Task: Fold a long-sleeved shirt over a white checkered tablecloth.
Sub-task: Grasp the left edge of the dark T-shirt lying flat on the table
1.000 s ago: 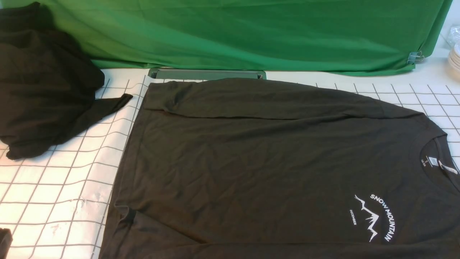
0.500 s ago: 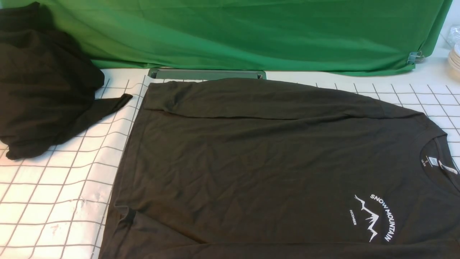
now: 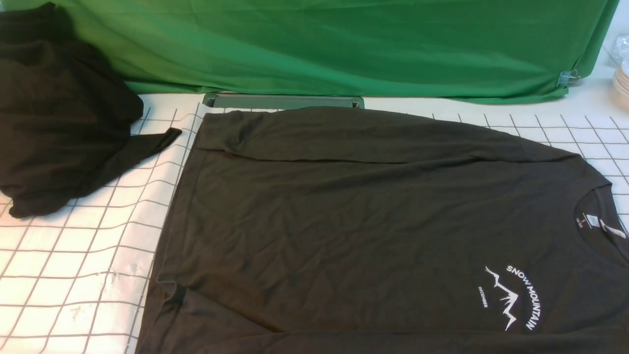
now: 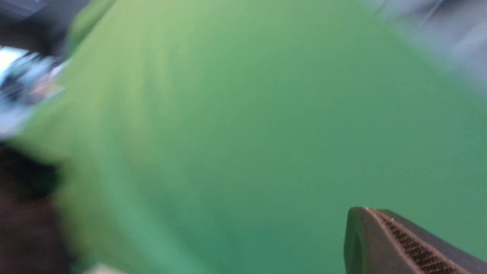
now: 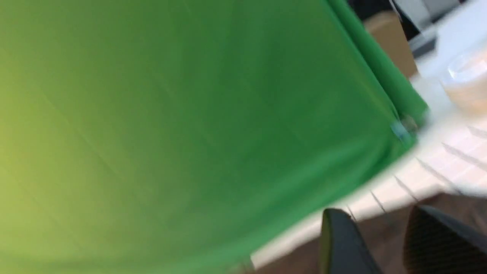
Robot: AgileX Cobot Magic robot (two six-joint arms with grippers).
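The long-sleeved shirt [image 3: 373,221] lies spread flat on the white checkered tablecloth [image 3: 73,265], its collar and neck label at the right and the white mountain print [image 3: 511,295] near the front right. One sleeve is folded across its far edge. Neither gripper shows in the front view. The blurred left wrist view shows my left gripper [image 4: 366,210] with its fingers pressed together, empty, against the green backdrop. My right gripper [image 5: 380,217] has its fingers apart with nothing between them. Behind the gap are the shirt [image 5: 392,236] and the tablecloth [image 5: 437,167].
A heap of plain black cloth [image 3: 59,123] lies at the far left of the tablecloth. A green fabric backdrop [image 3: 344,44] hangs along the back, with a grey-green tray [image 3: 282,101] at its foot and a clip [image 3: 567,77] at its right end. Stacked dishes [image 3: 621,78] stand at the far right.
A dark shape at the bottom left corner of the front view one second ago has gone out of the frame. The shirt and the black heap have not moved.
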